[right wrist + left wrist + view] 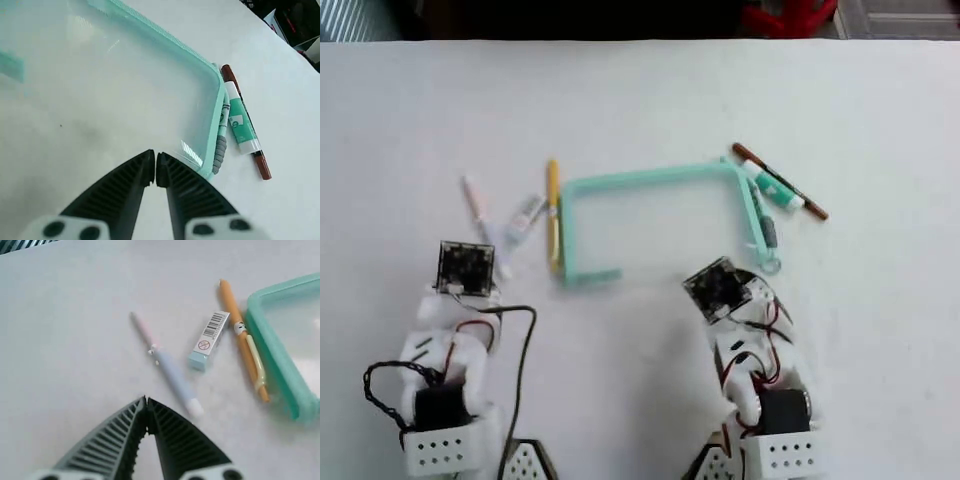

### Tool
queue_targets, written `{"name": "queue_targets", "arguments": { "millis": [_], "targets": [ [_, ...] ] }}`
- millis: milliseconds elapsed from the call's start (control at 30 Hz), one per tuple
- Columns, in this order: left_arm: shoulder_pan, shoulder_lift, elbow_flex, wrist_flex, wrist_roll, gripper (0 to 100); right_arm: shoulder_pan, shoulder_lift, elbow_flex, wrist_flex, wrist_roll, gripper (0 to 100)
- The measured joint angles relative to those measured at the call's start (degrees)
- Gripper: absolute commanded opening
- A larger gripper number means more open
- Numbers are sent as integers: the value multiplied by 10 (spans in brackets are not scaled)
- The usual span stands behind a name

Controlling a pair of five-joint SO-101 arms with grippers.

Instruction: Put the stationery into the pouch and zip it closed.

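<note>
Pouch [640,180] flat at mid-table [640,90]. Clip pen [553,205] just beside pouch's left edge, parallel to it. Eraser [525,217] left of clip pen, slim pen [477,203] further left. Short marker [772,187] and long pen [814,208] touching lengthwise, off pouch's far right corner. Left hand [146,407] before slim pen. Right hand [155,165] at pouch's near right corner.

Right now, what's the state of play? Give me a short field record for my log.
pouch: clear, mint-trimmed, flat on table, nothing visible inside
left arm's side: orange pen along pouch edge, eraser, pale pen
right arm's side: brown pen, green-white marker beside it
left pincer: shut, empty
right pincer: shut, empty, by pouch
</note>
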Motion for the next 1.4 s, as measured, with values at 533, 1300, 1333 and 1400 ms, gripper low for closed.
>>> {"name": "queue_targets", "arguments": {
  "millis": [533, 1300, 1333, 1400],
  "targets": [
    [0, 0, 0, 58, -136, 24, -18, 4, -120, -66, -18, 25],
    [0, 0, 0, 63, -141, 25, 139, 582, -414, -20, -248, 25],
    [0, 0, 0, 63, -141, 25, 138, 607, -425, -18, -250, 25],
    [0, 0, 0, 63, -141, 25, 138, 651, -449, -18, -251, 27]
  ]
}}
